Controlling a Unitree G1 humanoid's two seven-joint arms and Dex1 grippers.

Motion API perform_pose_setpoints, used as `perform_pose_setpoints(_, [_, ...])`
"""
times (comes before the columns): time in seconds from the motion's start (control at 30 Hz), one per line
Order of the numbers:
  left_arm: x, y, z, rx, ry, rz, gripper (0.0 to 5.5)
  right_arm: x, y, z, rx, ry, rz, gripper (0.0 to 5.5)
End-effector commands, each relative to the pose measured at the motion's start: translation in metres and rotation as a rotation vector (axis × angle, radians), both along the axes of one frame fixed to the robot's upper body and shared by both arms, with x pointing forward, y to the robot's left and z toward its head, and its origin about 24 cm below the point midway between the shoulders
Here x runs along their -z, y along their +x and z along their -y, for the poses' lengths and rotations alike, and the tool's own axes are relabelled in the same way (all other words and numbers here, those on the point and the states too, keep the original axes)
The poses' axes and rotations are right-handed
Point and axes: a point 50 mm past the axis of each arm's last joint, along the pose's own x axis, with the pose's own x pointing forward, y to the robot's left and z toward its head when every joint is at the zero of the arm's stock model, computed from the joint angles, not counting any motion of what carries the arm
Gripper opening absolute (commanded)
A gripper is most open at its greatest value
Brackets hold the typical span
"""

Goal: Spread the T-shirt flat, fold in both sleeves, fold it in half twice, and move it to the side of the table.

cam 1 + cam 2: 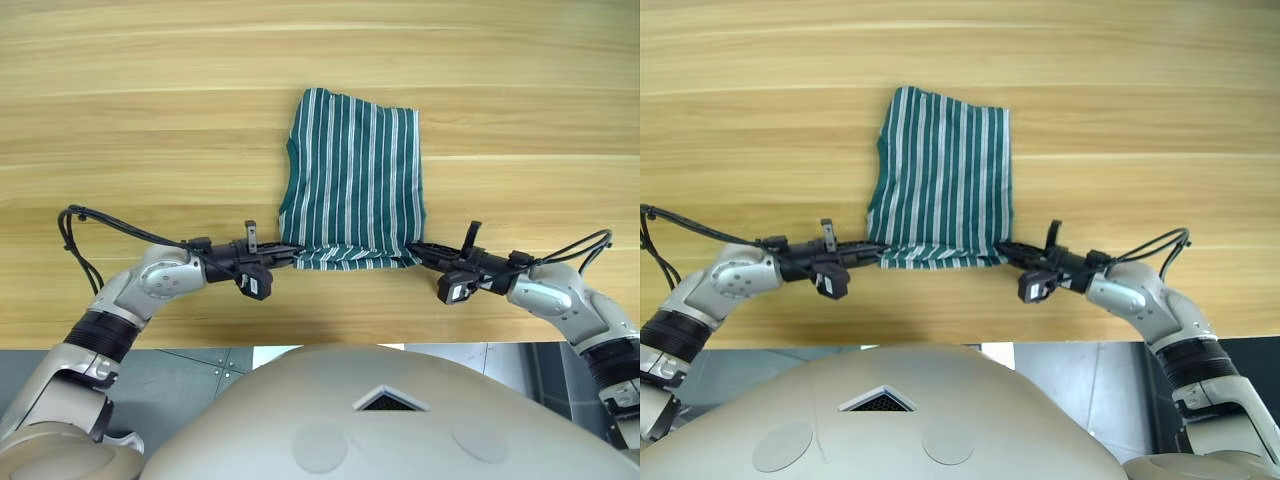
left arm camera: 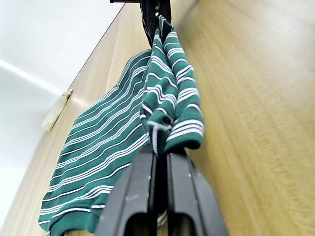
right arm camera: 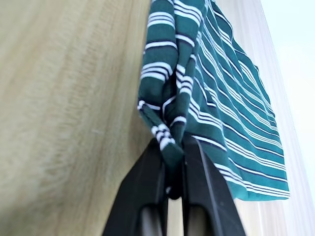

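Observation:
A green T-shirt [image 1: 352,175] with white stripes lies folded into a rough rectangle on the wooden table [image 1: 150,120], sleeves tucked in. Its near edge is raised off the wood between both grippers. My left gripper [image 1: 292,252] is shut on the near left corner of the T-shirt [image 2: 170,123]. My right gripper [image 1: 415,249] is shut on the near right corner of the T-shirt [image 3: 170,130]. The far end of the cloth rests flat on the table.
The table's front edge [image 1: 200,345] runs just behind my grippers. Bare wood stretches wide to the left, to the right [image 1: 540,130] and beyond the shirt.

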Motion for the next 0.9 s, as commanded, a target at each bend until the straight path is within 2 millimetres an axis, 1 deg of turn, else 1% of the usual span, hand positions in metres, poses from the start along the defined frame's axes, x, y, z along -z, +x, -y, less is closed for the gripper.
perform_pose_setpoints(0.03, [0.029,-0.032,-0.016,-0.022,0.120,-0.193,0.05,-0.007,-0.009,0.001,-0.007,0.041,-0.025,0.13])
perform_pose_setpoints(0.13, [0.029,-0.045,-0.016,-0.067,0.079,-0.240,0.04,-0.010,-0.026,0.003,0.028,0.069,-0.081,0.13])
perform_pose_setpoints(0.23, [0.027,-0.063,-0.009,-0.073,0.038,-0.292,0.04,-0.022,-0.041,0.005,0.079,0.104,-0.110,0.13])
perform_pose_setpoints(0.33, [0.020,-0.079,-0.002,-0.097,-0.028,-0.334,0.04,-0.030,-0.048,0.008,0.140,0.119,-0.117,0.13])
perform_pose_setpoints(0.5, [0.004,-0.095,0.003,-0.124,-0.129,-0.402,0.02,-0.028,-0.056,0.006,0.167,0.133,-0.153,0.12])
perform_pose_setpoints(0.57, [-0.002,-0.092,0.007,-0.148,-0.171,-0.393,0.02,-0.031,-0.054,0.004,0.175,0.156,-0.144,0.12])
perform_pose_setpoints(0.6, [-0.005,-0.086,0.008,-0.153,-0.187,-0.370,0.02,-0.033,-0.053,0.002,0.176,0.173,-0.138,0.12])
perform_pose_setpoints(0.67, [-0.010,-0.069,0.008,-0.194,-0.234,-0.307,0.02,-0.035,-0.046,0.000,0.178,0.195,-0.119,0.12])
perform_pose_setpoints(0.73, [-0.015,-0.046,0.006,-0.291,-0.310,-0.251,0.02,-0.036,-0.034,-0.003,0.186,0.227,-0.086,0.12])
perform_pose_setpoints(0.77, [-0.014,-0.039,0.005,-0.325,-0.331,-0.238,0.02,-0.036,-0.026,-0.005,0.194,0.244,-0.061,0.12])
perform_pose_setpoints(0.9, [-0.009,-0.024,0.006,-0.413,-0.362,-0.200,0.02,-0.034,-0.001,-0.008,0.227,0.283,-0.003,0.12])
